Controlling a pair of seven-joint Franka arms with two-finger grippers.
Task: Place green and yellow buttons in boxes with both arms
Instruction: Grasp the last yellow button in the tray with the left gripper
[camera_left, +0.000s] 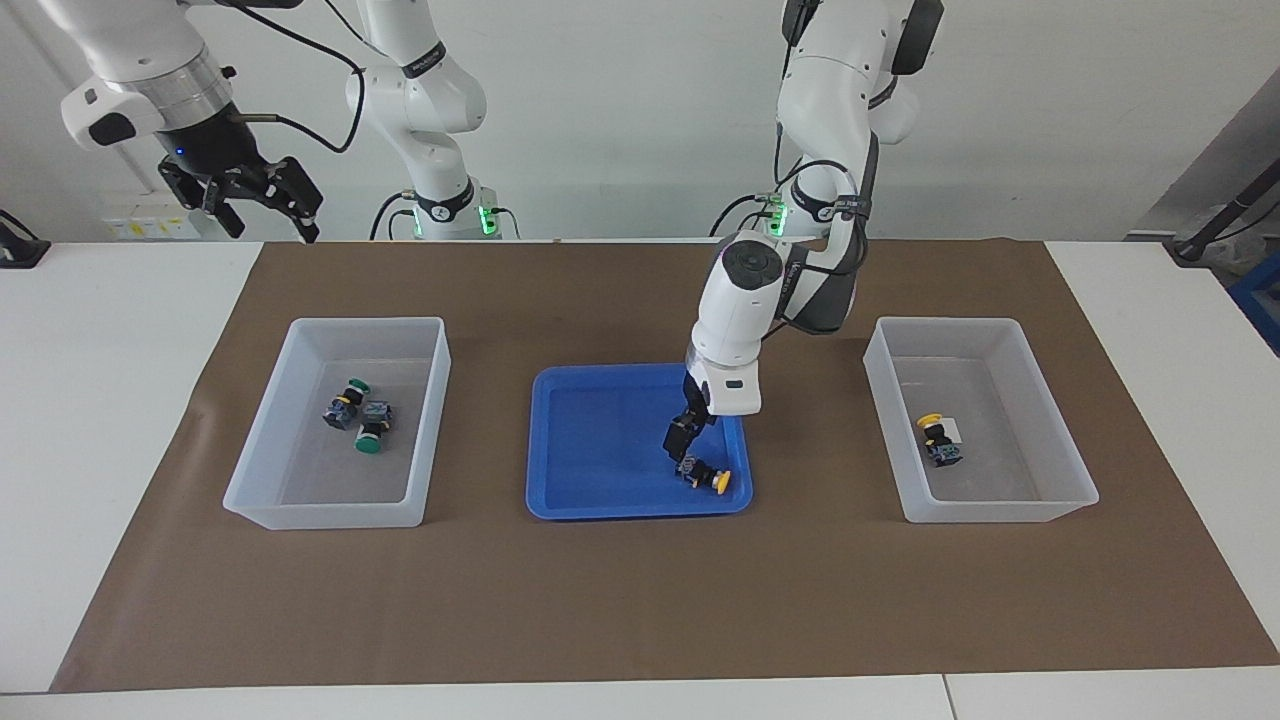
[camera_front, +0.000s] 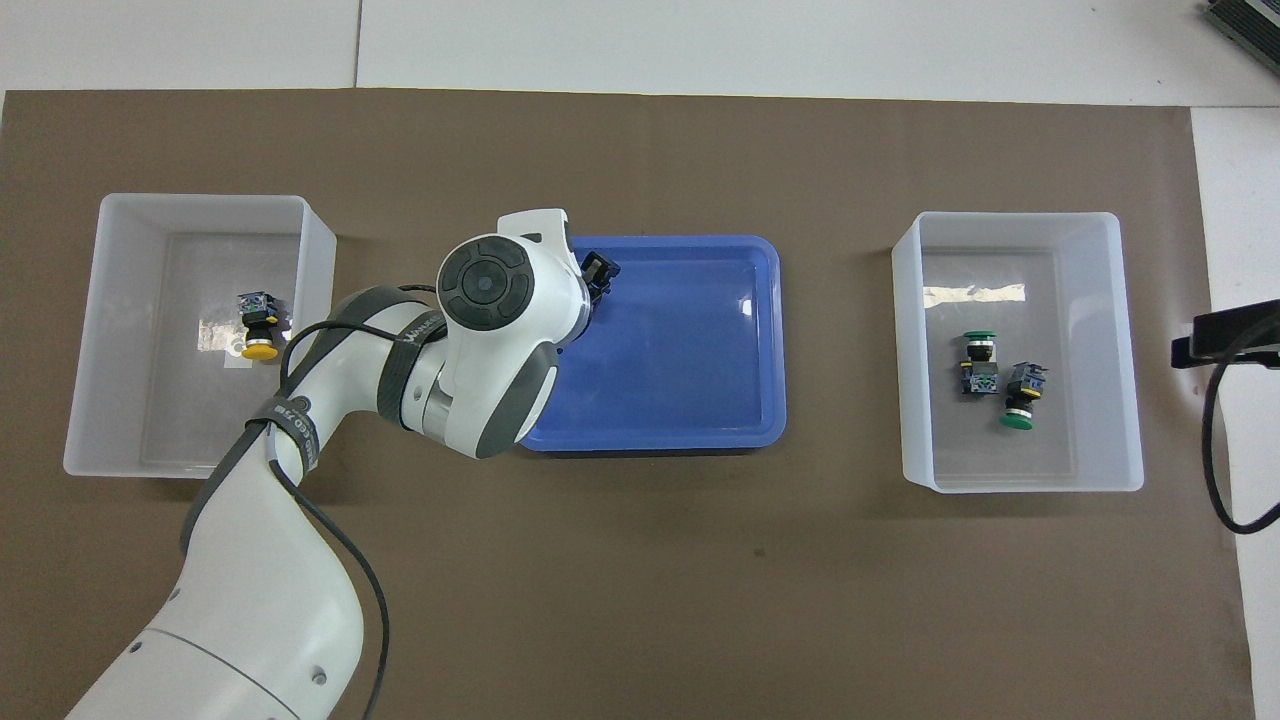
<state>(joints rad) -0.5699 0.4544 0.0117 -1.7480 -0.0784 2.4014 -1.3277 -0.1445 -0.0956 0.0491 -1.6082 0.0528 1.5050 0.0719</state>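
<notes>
Nearest the robots, at the right arm's end of the table, the right gripper (camera_left: 262, 205) hangs high in the air with its fingers spread wide and nothing in them; that arm waits, probably because its share looks done.

Farther out, three containers sit in a row on the brown mat (camera_left: 640, 600). At the right arm's end, one box (camera_left: 300, 505) holds both green buttons (camera_left: 358, 412), lying on their sides close together on its floor. At the left arm's end, the other box (camera_left: 1000, 505) holds one yellow button (camera_left: 938, 440), also tipped over, lying by the small white label. So the colours are being sorted, one per box, each arm serving the box at its own end.

Between them lies the blue tray (camera_left: 600, 500), presumably the supply. The left gripper (camera_left: 688, 455) is down inside it, at the corner toward the left arm's end and farthest from the robots. Its fingertips sit at the dark body of the last yellow button (camera_left: 712, 478), which lies on the tray floor with its cap pointing away from the fingers. Whether the fingers have closed on the body I cannot tell; the overhead view hides this button under the arm's wrist.

By my reading the task is nearly finished: only this button is outside a box. It belongs with the other yellow one.
</notes>
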